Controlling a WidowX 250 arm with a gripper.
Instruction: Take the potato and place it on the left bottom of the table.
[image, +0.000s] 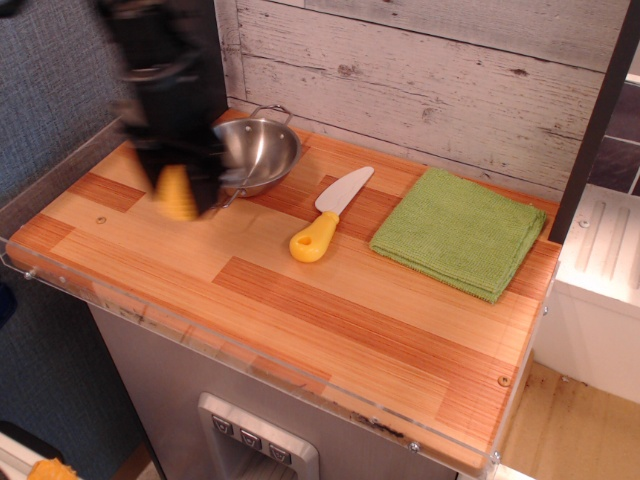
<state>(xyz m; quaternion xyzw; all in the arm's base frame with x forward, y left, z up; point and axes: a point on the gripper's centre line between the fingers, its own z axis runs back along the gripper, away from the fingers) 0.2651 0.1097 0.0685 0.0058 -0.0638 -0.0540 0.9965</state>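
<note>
The potato (177, 193) is a small yellow-orange ribbed dome, blurred by motion. It is held between the fingers of my black gripper (178, 196), which is shut on it. The gripper hangs over the left part of the striped wooden table (330, 300), just in front of the steel bowl. The potato is a little above the tabletop; I cannot tell if it touches. The arm is blurred and hides the bowl's left side.
A steel bowl (260, 152) stands at the back left. A white toy knife with a yellow handle (328, 215) lies mid-table. A green cloth (458, 230) lies at the back right. A clear acrylic rim (60, 280) edges the table.
</note>
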